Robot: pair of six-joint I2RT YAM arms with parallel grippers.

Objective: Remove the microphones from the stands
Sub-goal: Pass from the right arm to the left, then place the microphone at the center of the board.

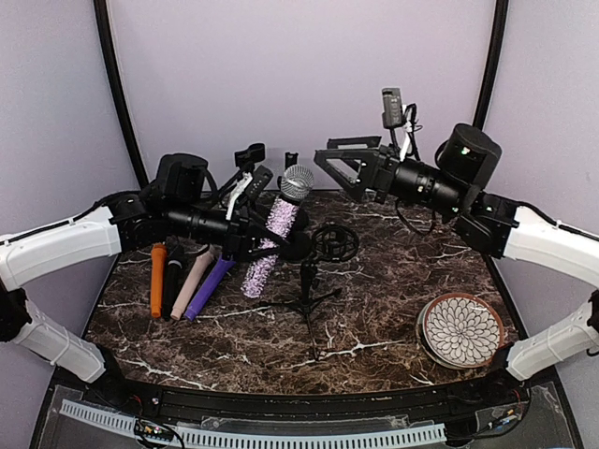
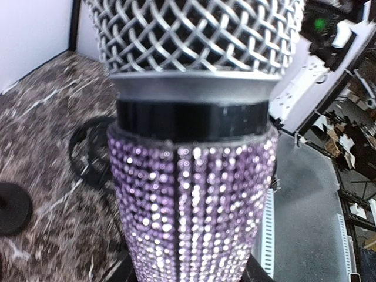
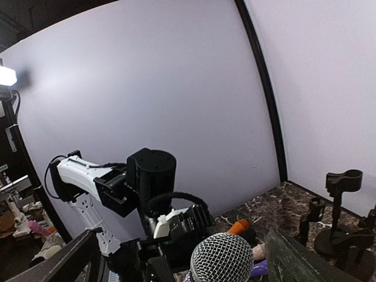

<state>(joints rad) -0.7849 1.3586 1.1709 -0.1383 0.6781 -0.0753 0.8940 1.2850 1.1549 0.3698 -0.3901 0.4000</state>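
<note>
Gripping microphone (image 1: 260, 269) mid-body with left tool (image 1: 271, 234), closed on rhinestone barrel; mic tilted, head up, just left of stand (image 1: 308, 281), seemingly clear of clip (image 1: 334, 241), though contact there hard for me to judge. Right tool (image 1: 339, 166) spread wide, empty, raised to right of mic head. My plan: draw mic left and up, away from clip, slowly; firm squeeze on bumpy stones; avoid nudging tripod legs; hold right arm clear
</note>
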